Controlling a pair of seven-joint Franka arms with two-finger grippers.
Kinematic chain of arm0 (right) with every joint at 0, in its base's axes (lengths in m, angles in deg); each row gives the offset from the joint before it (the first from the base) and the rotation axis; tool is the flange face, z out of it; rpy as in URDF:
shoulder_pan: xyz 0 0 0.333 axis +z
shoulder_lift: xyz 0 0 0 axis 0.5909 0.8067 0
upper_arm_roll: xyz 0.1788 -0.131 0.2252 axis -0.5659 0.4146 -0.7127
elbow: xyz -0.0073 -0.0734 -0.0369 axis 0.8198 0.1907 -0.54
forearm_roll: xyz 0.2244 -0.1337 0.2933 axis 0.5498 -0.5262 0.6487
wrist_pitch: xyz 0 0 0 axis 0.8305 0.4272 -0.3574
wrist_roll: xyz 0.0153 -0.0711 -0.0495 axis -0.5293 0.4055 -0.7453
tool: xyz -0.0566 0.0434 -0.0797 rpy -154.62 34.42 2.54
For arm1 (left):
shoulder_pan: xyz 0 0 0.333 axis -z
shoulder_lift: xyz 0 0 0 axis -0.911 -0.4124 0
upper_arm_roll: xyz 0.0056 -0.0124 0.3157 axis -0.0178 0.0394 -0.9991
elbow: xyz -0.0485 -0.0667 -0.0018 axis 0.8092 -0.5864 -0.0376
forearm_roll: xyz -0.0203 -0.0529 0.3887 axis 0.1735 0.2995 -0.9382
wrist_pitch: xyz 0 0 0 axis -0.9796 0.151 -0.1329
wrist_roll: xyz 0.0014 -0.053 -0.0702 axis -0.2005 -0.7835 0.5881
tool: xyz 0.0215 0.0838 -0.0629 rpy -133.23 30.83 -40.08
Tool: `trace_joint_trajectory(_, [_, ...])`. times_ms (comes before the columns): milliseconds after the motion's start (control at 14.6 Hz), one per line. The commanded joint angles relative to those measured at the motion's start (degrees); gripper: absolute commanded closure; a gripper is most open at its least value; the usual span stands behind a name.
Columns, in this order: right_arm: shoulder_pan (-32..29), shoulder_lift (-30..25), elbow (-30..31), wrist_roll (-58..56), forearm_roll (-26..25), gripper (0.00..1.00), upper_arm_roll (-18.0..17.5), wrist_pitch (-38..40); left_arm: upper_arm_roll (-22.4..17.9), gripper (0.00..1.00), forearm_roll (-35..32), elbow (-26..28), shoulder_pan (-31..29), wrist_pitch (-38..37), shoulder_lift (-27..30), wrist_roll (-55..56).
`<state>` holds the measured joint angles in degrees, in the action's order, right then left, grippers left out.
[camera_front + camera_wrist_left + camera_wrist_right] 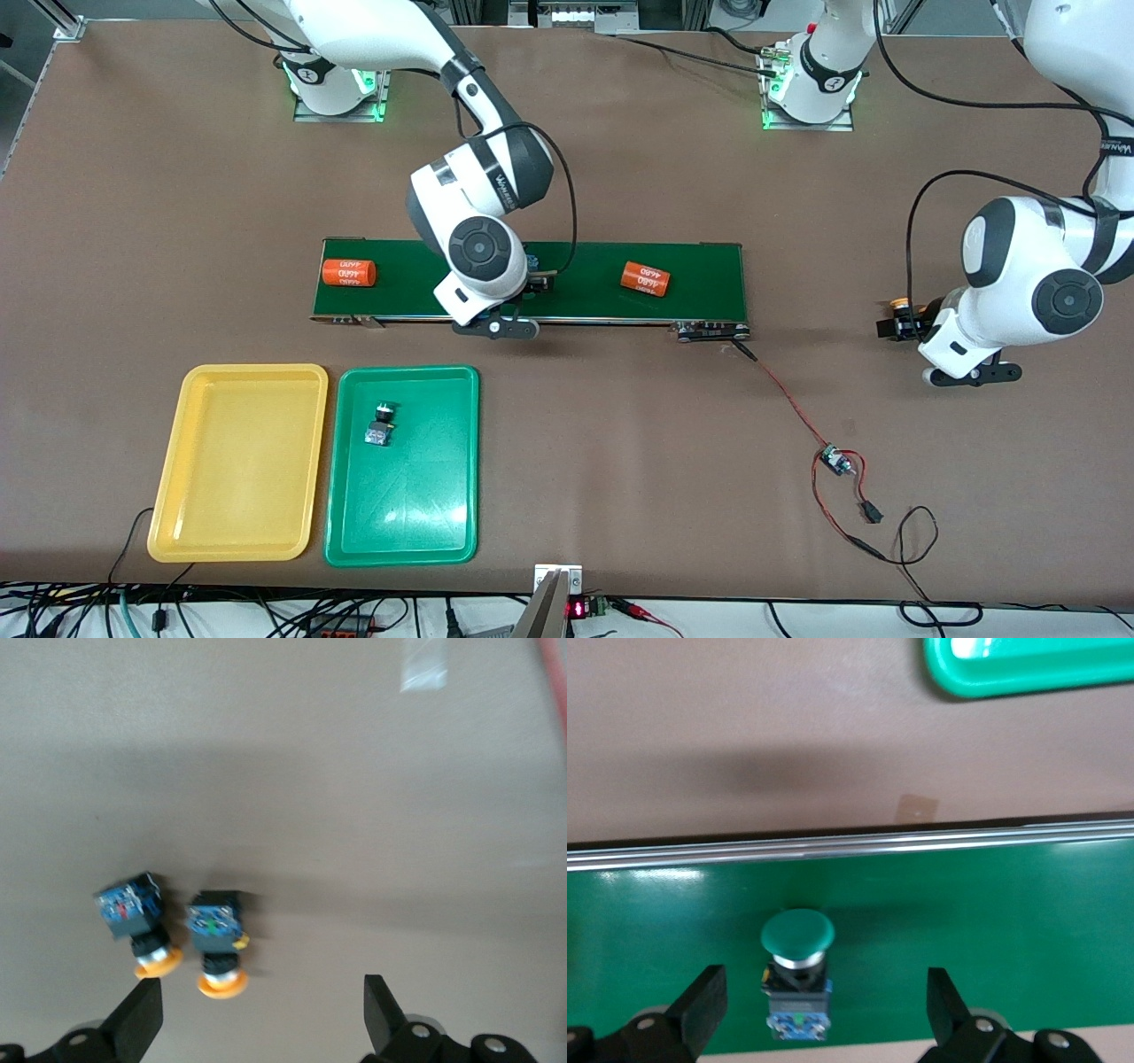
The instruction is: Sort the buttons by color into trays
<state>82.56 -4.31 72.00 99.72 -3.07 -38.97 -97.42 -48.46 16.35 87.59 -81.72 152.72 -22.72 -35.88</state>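
Right tool [824, 1005] open over green-capped button [797, 974]; orange cylinder [348, 273] printed "4680".

I see one green-capped button [382, 424] lying on its side in the green tray [443, 532], yellow tray [239, 532] beside it. Another green-capped button [796, 974] lies on the belt. Two orange-capped buttons [146, 926] [217, 943] lie side by side on bare table at the left arm's end.

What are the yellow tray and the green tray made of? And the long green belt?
Yellow tray and green tray: probably smooth molded plastic; the green one glints. Conveyor belt: looks like glossy rubbery sheet, since lights reflect on it, with a metal-looking edge rail.
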Motion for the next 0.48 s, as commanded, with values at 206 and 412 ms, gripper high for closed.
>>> trace_joint_trajectory(206, [3.4,-1.7,7.0,1.5,-0.8,0.0,0.6,-4.3,-3.9,0.0,-1.1,3.2,-1.0,7.0,-5.4,-10.3])
trace_joint_trajectory(412, [3.9,-1.9,9.4,1.5,-1.0,0.04,0.7,-6.0,-3.9,0.0,-0.3,4.5,-1.0,7.0,-5.7,-9.6])
